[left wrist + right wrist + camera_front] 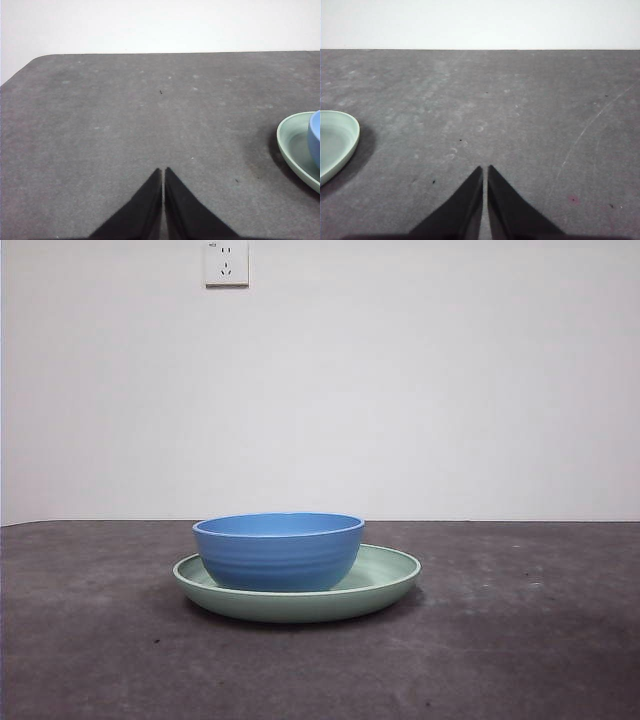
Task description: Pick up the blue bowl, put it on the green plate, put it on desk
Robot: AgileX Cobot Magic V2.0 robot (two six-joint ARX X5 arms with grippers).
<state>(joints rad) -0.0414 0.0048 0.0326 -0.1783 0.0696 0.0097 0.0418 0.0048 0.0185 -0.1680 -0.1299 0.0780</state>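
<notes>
Front view gives you the whole layout: the desk spreads dark and scuffed across the lower half, and near its middle sits the green plate with the blue bowl standing upright inside it, set toward one side of the plate, not dead centre. As far as you can judge from that, the bowl-onto-plate step is done; nothing remains to be done. The plate holds only the bowl, and you can't see into the bowl from this low angle, so its contents can't be told. Neither arm is near the stack. The left gripper hovers over bare desk with its jaws pressed together and holding nothing, the plate's edge well off to its side. The right gripper is likewise closed and empty, a sliver of plate rim visible at the edge of its view.
</notes>
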